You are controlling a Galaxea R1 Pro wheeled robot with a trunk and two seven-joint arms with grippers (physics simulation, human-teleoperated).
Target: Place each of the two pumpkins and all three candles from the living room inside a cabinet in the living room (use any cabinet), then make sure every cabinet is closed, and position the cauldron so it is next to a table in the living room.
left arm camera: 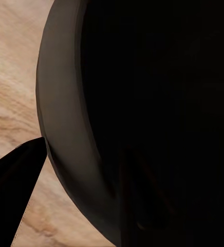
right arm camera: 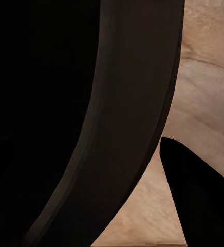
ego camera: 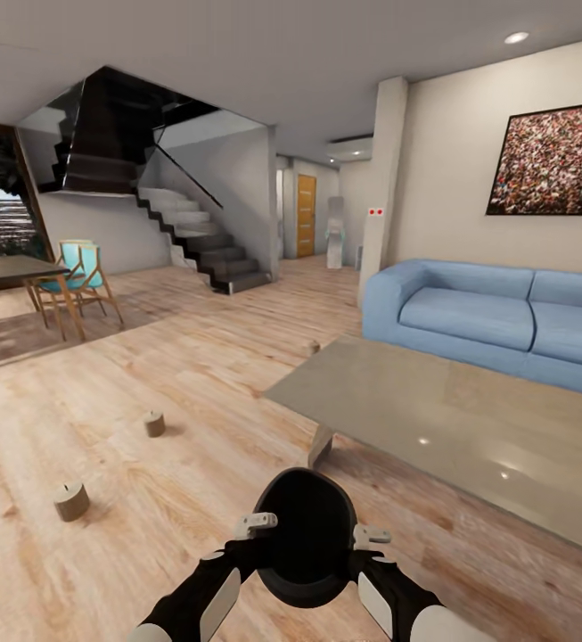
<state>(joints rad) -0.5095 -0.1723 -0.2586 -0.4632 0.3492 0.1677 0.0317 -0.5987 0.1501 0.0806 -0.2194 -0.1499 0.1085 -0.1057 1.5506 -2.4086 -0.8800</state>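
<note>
I hold the black cauldron [ego camera: 307, 535] low in front of me, off the wooden floor, mouth facing the camera. My left gripper [ego camera: 259, 526] is shut on its left rim and my right gripper [ego camera: 366, 538] on its right rim. In the left wrist view the cauldron [left arm camera: 143, 103] looms close, with one dark finger [left arm camera: 14, 195] outside its wall. The right wrist view shows the cauldron's rim [right arm camera: 127, 128] and an outer finger [right arm camera: 199, 190]. Two candles [ego camera: 154, 423] [ego camera: 71, 501] stand on the floor to my left. The grey table [ego camera: 469, 428] lies just ahead to the right. The pumpkins and the cabinet are out of view.
A blue sofa [ego camera: 495, 316] stands behind the table against the right wall. Far left are a dark dining table [ego camera: 5, 270] and a wooden chair [ego camera: 77, 281] with a teal seat. A dark staircase [ego camera: 201, 241] rises at the back, and a hallway opens beside it.
</note>
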